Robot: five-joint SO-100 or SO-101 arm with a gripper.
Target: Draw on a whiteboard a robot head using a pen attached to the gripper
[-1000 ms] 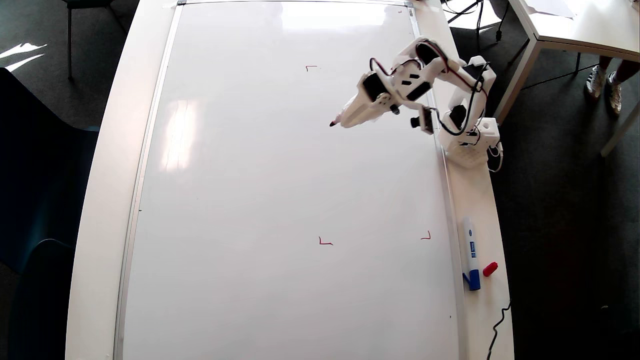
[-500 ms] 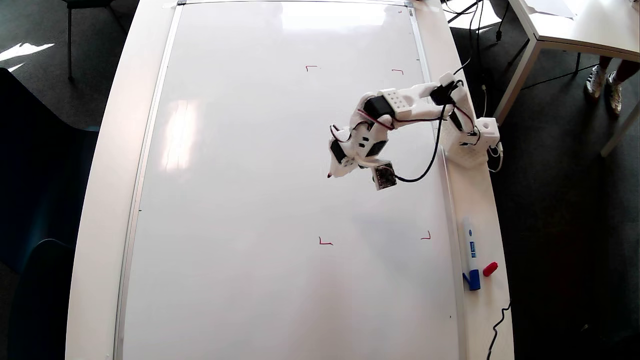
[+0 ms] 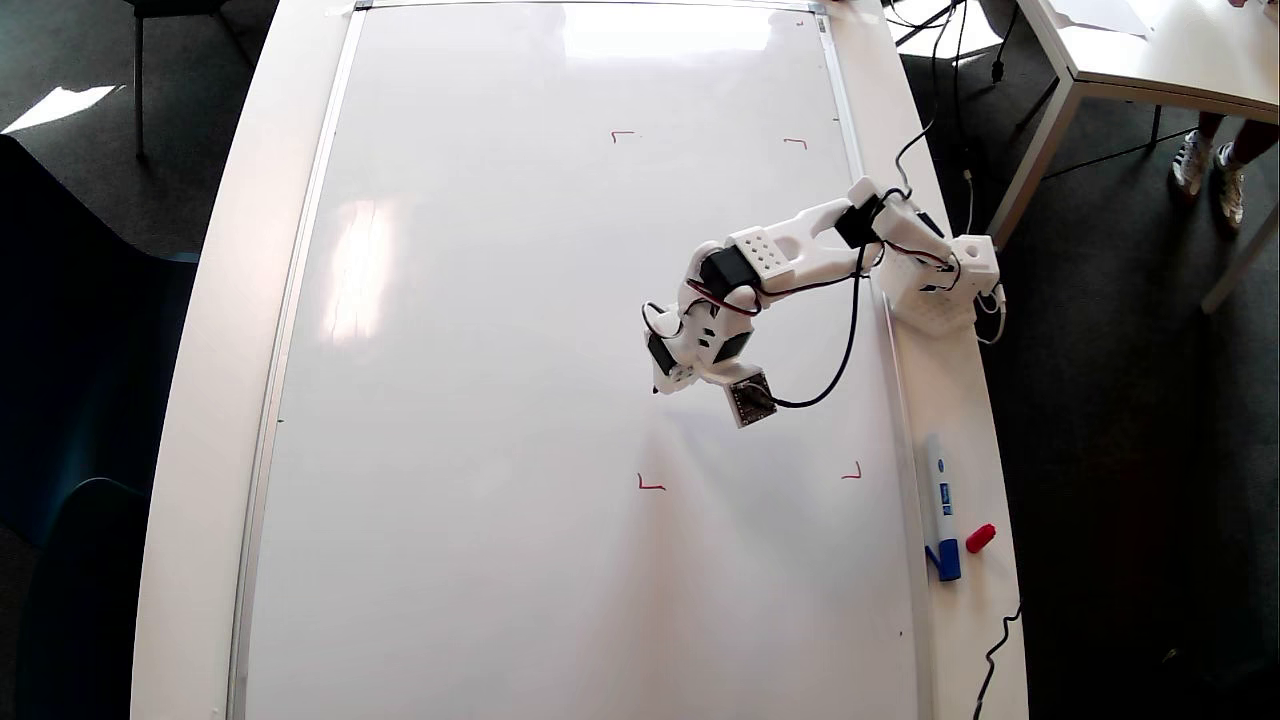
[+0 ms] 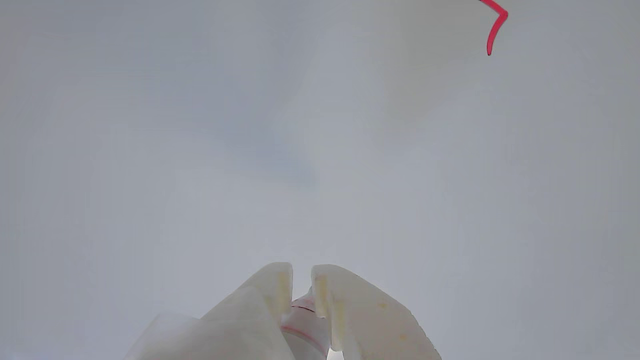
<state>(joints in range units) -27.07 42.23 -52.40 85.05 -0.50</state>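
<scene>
White and glossy, the whiteboard covers nearly the whole surface, bare of any drawing except four small red corner marks. Inside those marks, near the left pair in the overhead view, the hand is clenched on the pen, its tip pointing down at the board. On the surface's right rim lie a blue-capped marker and a loose red cap.
</scene>
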